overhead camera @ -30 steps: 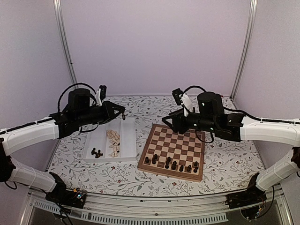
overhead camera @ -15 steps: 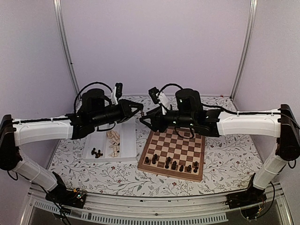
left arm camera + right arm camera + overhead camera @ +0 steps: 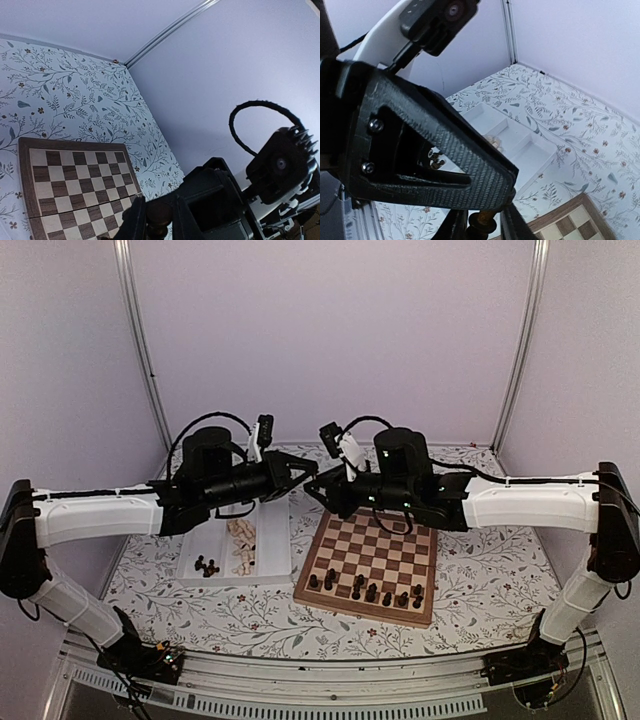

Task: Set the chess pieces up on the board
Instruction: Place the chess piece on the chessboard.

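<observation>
Jaws on our left gripper [image 3: 310, 471] are pinching a dark turned wooden chessman [image 3: 158, 219] above the table's [image 3: 480, 580] middle. Our right gripper [image 3: 311, 489], newly swung across, is closing round it, grip not yet certain. We are passing it toward the tan-and-brown wooden chessboard [image 3: 380, 540].

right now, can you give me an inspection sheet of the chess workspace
surface: floral cloth, flat
job's things: board has dark pieces along its near rows; tray holds pale pieces and spare dark ones
clutter: nothing seen
grippers: left tool shut on a dark piece in mid-air; right tool flanks that piece, grip unclear
cables: black loops above both wrists, clear of the board
surroundings: pale walls, metal posts
</observation>
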Controlling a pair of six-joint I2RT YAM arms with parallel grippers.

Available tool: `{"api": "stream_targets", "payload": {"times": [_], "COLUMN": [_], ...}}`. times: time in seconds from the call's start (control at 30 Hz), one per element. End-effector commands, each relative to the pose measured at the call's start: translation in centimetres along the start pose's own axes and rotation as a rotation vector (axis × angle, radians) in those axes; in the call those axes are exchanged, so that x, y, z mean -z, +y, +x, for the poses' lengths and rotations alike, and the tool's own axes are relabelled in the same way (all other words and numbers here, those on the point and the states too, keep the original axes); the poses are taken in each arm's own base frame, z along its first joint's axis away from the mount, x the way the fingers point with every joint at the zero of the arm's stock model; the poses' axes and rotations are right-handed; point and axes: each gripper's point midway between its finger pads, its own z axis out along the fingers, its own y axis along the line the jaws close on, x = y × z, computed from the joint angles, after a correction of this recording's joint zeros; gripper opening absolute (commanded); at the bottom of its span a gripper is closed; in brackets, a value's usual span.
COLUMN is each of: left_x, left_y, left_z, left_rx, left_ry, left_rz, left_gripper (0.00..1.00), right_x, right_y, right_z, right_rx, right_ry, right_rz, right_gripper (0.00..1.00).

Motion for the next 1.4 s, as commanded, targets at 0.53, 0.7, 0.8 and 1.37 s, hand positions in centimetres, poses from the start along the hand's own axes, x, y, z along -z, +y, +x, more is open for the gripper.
{"api": "stream_targets", "payload": {"times": [0.53,0.7,0.8,1.37], "left_x": [7.8,8.6,8.3,4.9], "left_y": [-3.2,-2.5,-2.6,-2.7], "left_z": [7.4,9.9,10.7,14.7], "left_rx": [-1.347,-1.697,-1.818,-2.051], "left_ry": [0.275,0.343,0.366,0.467], "left_rz": [0.015,-0.091,-0.101,-0.112], "left_gripper": [0.43,0.43,0.44,0.46], "right_x": [4.9,6.1,6.6,7.1], "right_y": [5.3,7.5,8.2,8.8], "right_z": [6.6,9.1,9.9,12.0], "right_rx": [-0.021,-0.109,-0.144,-0.197], "right_ry": [0.321,0.436,0.478,0.545], "right_rz": [-0.388,-0.536,-0.584,-0.629], "right_gripper": [0.06,0.07,0.08,0.1]}}
